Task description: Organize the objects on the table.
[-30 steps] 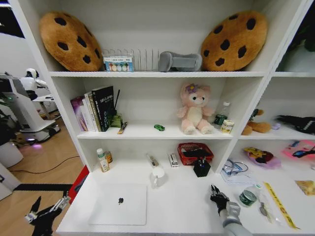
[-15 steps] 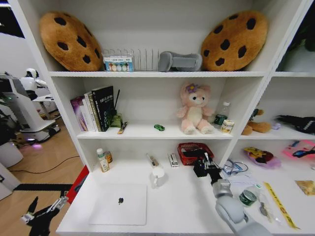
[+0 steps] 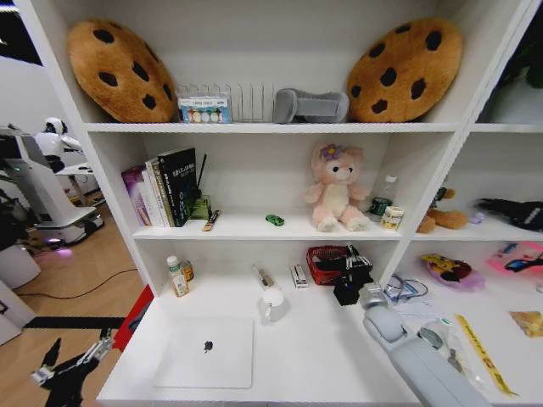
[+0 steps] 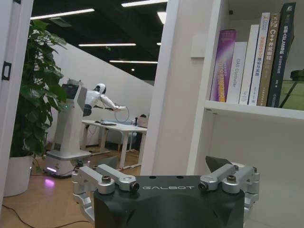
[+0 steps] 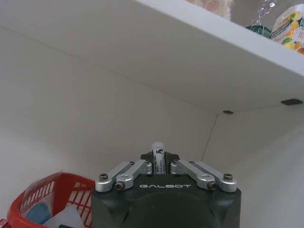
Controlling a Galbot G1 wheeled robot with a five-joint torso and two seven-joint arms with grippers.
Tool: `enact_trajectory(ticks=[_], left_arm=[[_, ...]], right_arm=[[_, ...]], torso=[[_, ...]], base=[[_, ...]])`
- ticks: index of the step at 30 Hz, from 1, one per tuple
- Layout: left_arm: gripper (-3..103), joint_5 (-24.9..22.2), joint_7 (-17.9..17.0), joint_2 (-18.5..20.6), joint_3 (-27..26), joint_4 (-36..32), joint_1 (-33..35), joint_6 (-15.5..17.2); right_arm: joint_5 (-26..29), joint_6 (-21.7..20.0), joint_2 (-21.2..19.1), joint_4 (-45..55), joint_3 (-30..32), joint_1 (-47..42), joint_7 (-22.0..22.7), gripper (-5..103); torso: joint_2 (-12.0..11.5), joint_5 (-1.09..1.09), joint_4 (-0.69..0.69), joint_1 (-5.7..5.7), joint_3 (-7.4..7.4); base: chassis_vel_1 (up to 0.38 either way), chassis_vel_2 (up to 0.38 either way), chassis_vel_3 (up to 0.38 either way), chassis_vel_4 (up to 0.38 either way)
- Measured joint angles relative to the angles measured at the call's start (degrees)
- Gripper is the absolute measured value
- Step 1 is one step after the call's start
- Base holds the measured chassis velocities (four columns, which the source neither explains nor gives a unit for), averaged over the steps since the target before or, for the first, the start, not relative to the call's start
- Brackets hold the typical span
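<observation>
The silver laptop (image 3: 204, 352) lies closed at the front left of the white table (image 3: 314, 356). A tiny green toy car (image 3: 274, 220) sits on the middle shelf. My right gripper (image 3: 355, 257) hangs at the back of the table, just over a black pen holder (image 3: 346, 291) and beside the red basket (image 3: 327, 261). In the right wrist view the right gripper (image 5: 160, 165) is shut on a white pen (image 5: 157, 148) that stands up between the fingers. A second slim white pen (image 3: 261, 275) lies behind the white mug (image 3: 271, 301). My left gripper (image 3: 69, 365) hangs open, low, off the table's left end.
Books (image 3: 165, 186), a pink plush (image 3: 335, 188) and small bottles stand on the middle shelf. A yellow ruler (image 3: 482, 352), a tape roll (image 3: 428, 337) and glasses (image 3: 403, 290) lie on the right side of the table. The shelf board hangs close over my right gripper.
My right arm has reached from the table's front edge back and up to the black pen holder by the red basket. The left gripper has barely moved.
</observation>
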Motion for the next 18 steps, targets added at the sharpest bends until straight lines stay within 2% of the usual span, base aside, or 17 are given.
enact_trajectory(ticks=[7, 14, 16, 17, 18], left_arm=[[100, 0.6, 0.0, -0.1, 0.8, -0.3, -0.5, 0.3], [100, 0.6, -0.1, -0.1, 0.8, -0.1, -0.6, 0.3], [100, 0.6, -0.1, -0.1, 0.9, 0.1, -0.7, 0.3], [100, 0.6, -0.1, -0.1, 0.9, 0.1, -0.7, 0.3], [100, 0.6, -0.1, -0.1, 1.0, 0.2, -0.7, 0.3]], right_arm=[[-1.4, 2.7, 0.0, -2.9, -0.2, 0.4, -1.5, 12], [-2.0, 2.8, 0.1, -3.1, -0.1, -0.1, -0.8, 10], [-2.2, 2.8, 0.1, -2.6, 0.0, -0.6, -0.8, 20], [-2.2, 2.8, 0.1, -2.6, 0.0, -0.6, -0.8, 20], [-2.3, 2.8, 0.1, -2.5, 0.0, -0.7, -0.8, 25]], torso=[[0.0, -0.01, 0.0, -0.01, 0.0], [0.0, -0.01, 0.01, -0.01, 0.0], [0.0, -0.01, 0.0, -0.01, 0.0], [0.0, -0.01, 0.0, -0.01, 0.0], [0.0, -0.01, 0.01, -0.01, 0.0]], base=[[0.0, 0.0, 0.0, 0.0], [0.0, 0.0, 0.0, 0.0], [0.0, 0.0, 0.0, 0.0], [0.0, 0.0, 0.0, 0.0], [0.0, 0.0, 0.0, 0.0]])
